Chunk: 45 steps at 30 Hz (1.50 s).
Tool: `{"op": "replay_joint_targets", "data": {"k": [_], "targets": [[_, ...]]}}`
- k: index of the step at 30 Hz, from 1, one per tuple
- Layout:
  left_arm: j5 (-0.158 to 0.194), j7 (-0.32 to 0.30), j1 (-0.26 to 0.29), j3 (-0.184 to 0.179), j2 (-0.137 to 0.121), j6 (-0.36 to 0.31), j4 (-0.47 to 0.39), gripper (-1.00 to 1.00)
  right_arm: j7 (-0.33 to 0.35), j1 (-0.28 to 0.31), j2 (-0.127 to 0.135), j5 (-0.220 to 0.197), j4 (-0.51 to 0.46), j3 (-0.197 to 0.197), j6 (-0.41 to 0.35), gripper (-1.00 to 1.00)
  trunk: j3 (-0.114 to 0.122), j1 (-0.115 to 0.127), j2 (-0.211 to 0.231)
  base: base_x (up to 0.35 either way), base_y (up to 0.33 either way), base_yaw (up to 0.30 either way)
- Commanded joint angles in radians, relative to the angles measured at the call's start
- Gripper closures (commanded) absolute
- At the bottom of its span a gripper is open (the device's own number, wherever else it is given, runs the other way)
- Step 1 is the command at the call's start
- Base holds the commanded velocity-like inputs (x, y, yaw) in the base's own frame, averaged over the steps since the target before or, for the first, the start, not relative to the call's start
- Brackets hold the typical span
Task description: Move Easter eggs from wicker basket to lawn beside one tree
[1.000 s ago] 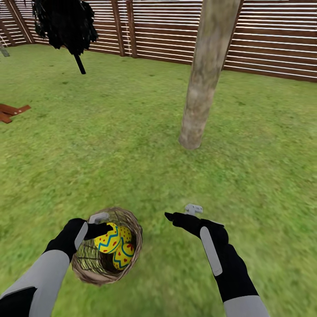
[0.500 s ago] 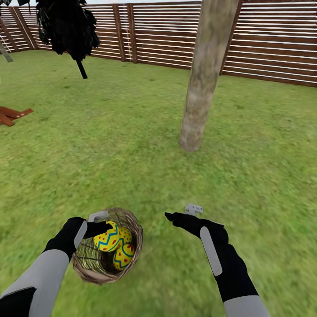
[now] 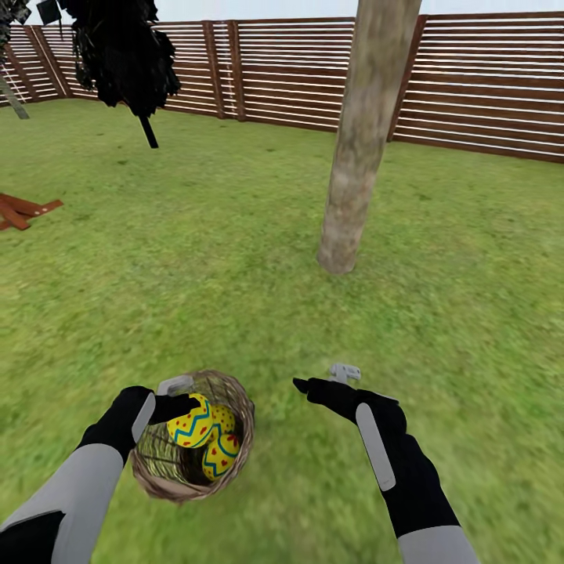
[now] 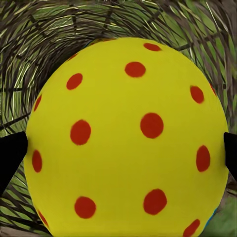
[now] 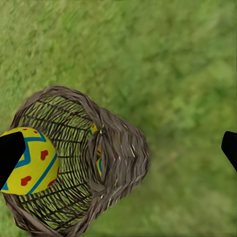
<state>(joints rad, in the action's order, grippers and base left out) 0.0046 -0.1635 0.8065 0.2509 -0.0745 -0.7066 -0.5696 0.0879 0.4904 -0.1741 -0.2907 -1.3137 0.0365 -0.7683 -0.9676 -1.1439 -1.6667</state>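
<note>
The wicker basket [image 3: 238, 401] hangs above the lawn [image 3: 196, 274] just in front of me. My left gripper [image 3: 184, 398] is shut on one yellow Easter egg [image 3: 190, 421] at the basket's mouth. In the left wrist view this red-dotted egg [image 4: 123, 138] sits between the black fingertips [image 4: 10, 155]. Two more eggs [image 3: 223, 417] [image 3: 219, 456] lie inside the basket. My right gripper [image 3: 323, 377] hangs open and empty to the right of the basket, above grass. Its wrist view shows the basket [image 5: 123, 148] from the side with the held egg [image 5: 29, 160]. The pale tree trunk [image 3: 356, 149] rises beyond.
A brown slatted fence [image 3: 486, 78] closes the far side. A dark-leaved tree [image 3: 125, 47] stands at the back left, and red-brown planks [image 3: 23, 210] lie at the left edge. Open grass stretches between the basket and the trunk.
The head view has tilted up a little, so the fence and trunk sit lower in the picture. Both arms, the basket and the eggs have stayed put.
</note>
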Motion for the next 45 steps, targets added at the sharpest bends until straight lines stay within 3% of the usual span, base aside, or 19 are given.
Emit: {"op": "replay_joint_targets", "data": {"k": [1, 45], "targets": [[0.000, -0.004, 0.000, 0.004, 0.000, -0.005, -0.001, 1.00, 0.006, 0.000, 0.000, 0.005, -0.001, -0.001, -0.005, -1.00, 0.001, 0.000, 0.000, -0.008, 0.000, 0.000], [0.000, -0.004, 0.000, 0.004, 0.001, -0.006, -0.001, 1.00, 0.006, 0.000, 0.000, 0.005, -0.001, -0.001, -0.003, -1.00, 0.074, 0.000, 0.000, -0.035, 0.000, 0.000]]}}
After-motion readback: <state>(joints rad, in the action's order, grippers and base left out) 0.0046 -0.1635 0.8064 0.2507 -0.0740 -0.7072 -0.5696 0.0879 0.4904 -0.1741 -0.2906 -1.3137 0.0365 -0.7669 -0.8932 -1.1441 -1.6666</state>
